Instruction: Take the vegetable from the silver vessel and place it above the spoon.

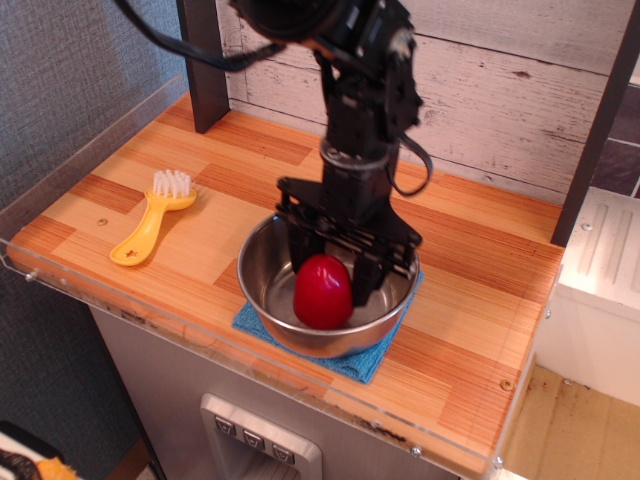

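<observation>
The red vegetable [322, 292] is inside the silver vessel [262, 300], which stands on a blue cloth [365, 362] near the counter's front edge. My black gripper [338, 282] reaches down into the vessel, and its two fingers close on the vegetable's upper part from the left and right. The vegetable stands upright, its base low in the bowl. The yellow spoon [152, 221] with a white bristled head lies on the counter at the left, well apart from the vessel.
A clear plastic lip [150, 320] runs along the counter's front and left edges. A dark post [205, 70] stands at the back left and a white plank wall [500, 90] is behind. A white unit [600, 290] stands to the right.
</observation>
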### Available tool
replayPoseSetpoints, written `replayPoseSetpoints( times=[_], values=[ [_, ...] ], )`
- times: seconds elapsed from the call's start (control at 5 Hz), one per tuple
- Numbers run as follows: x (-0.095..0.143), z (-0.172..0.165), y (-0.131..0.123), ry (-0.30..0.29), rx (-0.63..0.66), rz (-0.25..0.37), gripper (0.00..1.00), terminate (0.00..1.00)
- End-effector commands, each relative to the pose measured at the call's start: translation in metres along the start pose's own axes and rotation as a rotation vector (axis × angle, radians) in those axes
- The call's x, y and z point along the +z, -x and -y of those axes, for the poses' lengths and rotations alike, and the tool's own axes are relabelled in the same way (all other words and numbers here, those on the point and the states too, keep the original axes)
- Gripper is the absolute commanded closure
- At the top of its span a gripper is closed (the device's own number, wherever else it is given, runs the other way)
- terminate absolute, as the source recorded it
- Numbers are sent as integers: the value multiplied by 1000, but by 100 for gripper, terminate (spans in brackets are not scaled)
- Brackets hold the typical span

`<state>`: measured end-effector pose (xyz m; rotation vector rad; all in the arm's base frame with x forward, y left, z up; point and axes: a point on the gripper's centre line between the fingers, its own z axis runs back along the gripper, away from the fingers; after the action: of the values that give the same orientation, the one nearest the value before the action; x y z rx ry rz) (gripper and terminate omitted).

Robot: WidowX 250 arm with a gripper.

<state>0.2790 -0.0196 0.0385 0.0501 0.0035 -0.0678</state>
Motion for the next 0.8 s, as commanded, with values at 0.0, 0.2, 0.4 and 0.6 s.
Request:
replayPoseSetpoints(
  times=[0.0,0.2,0.4,0.6],
  values=[
    [69,-19,-14,80,34,172,100,0],
    [84,-34,-22,113,77,191,100,0],
    [84,-67,-40,110,148,191,100,0],
    [77,-88,-56,87,194,179,100,0]
  ],
)
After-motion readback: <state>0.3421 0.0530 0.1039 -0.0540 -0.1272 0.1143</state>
